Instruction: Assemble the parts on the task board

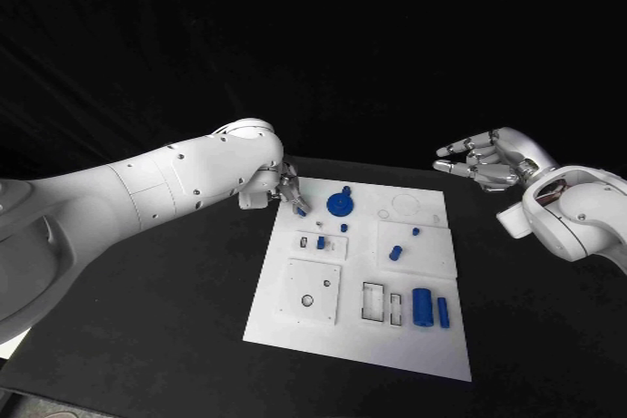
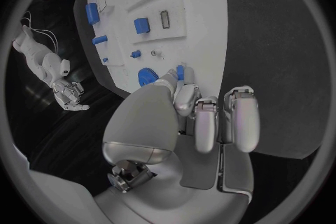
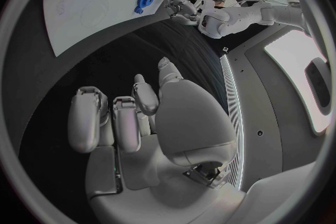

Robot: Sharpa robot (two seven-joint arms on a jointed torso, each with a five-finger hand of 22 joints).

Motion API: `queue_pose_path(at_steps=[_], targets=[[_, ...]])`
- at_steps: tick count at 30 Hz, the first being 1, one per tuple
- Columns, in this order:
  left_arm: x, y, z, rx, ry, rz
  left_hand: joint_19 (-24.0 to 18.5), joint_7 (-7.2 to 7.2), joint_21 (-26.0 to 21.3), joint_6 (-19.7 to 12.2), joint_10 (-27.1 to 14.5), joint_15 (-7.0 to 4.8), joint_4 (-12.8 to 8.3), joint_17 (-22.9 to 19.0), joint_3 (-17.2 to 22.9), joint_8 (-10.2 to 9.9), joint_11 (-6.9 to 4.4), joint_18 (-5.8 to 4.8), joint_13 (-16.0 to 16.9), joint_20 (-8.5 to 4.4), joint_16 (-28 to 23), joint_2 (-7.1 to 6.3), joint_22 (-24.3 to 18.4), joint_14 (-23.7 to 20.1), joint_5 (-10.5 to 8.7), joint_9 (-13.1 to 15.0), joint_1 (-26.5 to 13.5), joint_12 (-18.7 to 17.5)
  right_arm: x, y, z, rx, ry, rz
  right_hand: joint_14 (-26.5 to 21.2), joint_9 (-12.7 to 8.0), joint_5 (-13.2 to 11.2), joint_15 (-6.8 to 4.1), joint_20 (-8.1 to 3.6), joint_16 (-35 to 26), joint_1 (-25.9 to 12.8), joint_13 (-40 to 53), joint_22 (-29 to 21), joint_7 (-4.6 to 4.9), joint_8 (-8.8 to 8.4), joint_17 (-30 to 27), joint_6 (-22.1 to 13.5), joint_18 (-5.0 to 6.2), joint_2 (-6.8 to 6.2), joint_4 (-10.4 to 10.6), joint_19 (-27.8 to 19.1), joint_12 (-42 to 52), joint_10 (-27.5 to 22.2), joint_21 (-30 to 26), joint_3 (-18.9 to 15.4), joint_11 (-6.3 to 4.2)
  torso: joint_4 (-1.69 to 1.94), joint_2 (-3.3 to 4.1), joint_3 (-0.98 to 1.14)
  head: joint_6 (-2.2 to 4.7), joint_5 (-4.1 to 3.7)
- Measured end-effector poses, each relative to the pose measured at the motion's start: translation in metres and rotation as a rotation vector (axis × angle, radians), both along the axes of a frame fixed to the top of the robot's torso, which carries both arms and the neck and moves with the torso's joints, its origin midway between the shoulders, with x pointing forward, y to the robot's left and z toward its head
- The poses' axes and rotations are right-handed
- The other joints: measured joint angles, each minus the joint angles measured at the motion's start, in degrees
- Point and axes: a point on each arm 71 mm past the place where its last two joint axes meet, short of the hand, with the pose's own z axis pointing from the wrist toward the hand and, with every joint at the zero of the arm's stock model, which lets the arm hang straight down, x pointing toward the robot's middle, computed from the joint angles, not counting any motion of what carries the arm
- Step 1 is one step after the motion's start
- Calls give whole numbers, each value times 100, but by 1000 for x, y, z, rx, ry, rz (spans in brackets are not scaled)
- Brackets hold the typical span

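A: Progress? You had the left hand (image 1: 272, 188) at the board's (image 1: 298, 332) far left corner, pinching a small blue peg (image 1: 299, 211). Was it seated?

B: Couldn't tell. Blue gear (image 1: 339, 202) just beside it lay on the board, further pegs (image 1: 395, 252) mid-board, two cylinders (image 1: 422, 306) loose near the right edge. Mostly undone, I'd judge.

A: Your right hand (image 1: 491, 159)?

B: Off the board, fingers curled, holding nothing.

A: Labels?

B: None readable.
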Motion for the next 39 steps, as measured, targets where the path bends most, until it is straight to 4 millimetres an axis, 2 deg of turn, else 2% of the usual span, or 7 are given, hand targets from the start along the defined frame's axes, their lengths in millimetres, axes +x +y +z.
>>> queue_pose_path(at_steps=[1, 3, 7, 15, 18, 29, 39], targets=[[0, 1, 0, -5, -1, 3, 0, 0, 0, 0, 22, 0, -68, 0, 443, 79, 3, 0, 54, 0, 0, -189, 0, 0, 67, 45, -188, 10, 0, 0, 0, 0, 0, 0, 0, 0, 0, 0, 0, 0, 0, 0, 0, 0, 0, 0, 0, 0, 0, 0, 0, 0, 0, 0, 0, 0, 0, 0, 0, -1, 1], [-1, 2, 0, -16, -4, 9, 0, 0, 0, 0, 40, 0, -112, 0, 960, 217, 2, 0, 34, 0, 0, -436, 0, 0, 171, 134, -488, 11, 0, 0, 0, 0, 1, 1, 0, 0, 0, 0, 0, 0, 0, 0, 0, 0, 0, 0, 0, 0, 0, 0, 0, 0, 0, 0, 0, 0, 1, -1, 0, -2, 1], [-4, 3, 1, -42, -18, 18, 0, -24, 0, -24, 41, 0, -340, 0, 1516, 375, 2, 0, -3, 0, 0, -632, 0, 0, 276, 199, -837, 11, 0, 0, 0, -2, 4, 1, 0, 0, 0, 0, 0, 0, 0, 0, 0, 0, 0, 0, 0, 0, 0, 0, 0, 0, 0, 0, 0, 0, 2, -1, 0, 6, -10], [-25, 3, -2, -111, -51, 18, 0, -33, 0, -38, 93, 0, -415, -1, 1749, 537, -9, 0, -2, 0, 0, -734, 0, 0, 368, 244, -1038, 11, -1, -1, -2, -6, 10, 3, 0, 0, 0, 0, 0, 0, 0, 0, -8, 0, 0, -1, 0, 0, 0, 0, 0, 0, 0, 0, 0, 0, 11, -4, 1, 27, -39], [-35, 4, -6, -140, -57, 14, 0, -26, 0, -45, 93, 0, -465, -1, 1830, 564, -9, 0, -5, 0, 0, -771, 0, 0, 424, 251, -1075, 11, -1, -2, -2, -7, 12, 3, 0, 0, 0, 0, 0, 0, 0, 1, -8, 0, 0, -1, 0, 0, 0, 0, 0, 0, 0, 0, 0, 0, 10, -4, 1, 34, -42], [-69, 14, -15, -210, -110, -17, 0, -24, 22, -45, 122, 0, -502, -2, 1899, 603, -38, 0, 37, 0, 0, -815, 0, 0, 428, 250, -1119, 45, -1, -4, -2, -9, 14, -1, 0, 0, 0, 0, 0, 0, 0, 1, -8, 0, 0, -1, 0, 0, 0, 0, 0, 0, 0, 0, 0, 0, 13, -5, -1, 23, -43], [-82, 20, -19, -221, -163, -38, -21, -24, 45, -43, 163, 0, -527, -2, 1923, 609, -37, 0, 79, -20, 0, -847, -1, 0, 428, 242, -1151, 77, -2, -4, -4, -9, 17, 0, 0, 0, 0, 0, 0, -22, -31, 0, -8, 0, 0, -2, 0, 0, 31, 16, 0, 0, 0, 0, -16, 0, 9, -7, -13, -1, 10]])
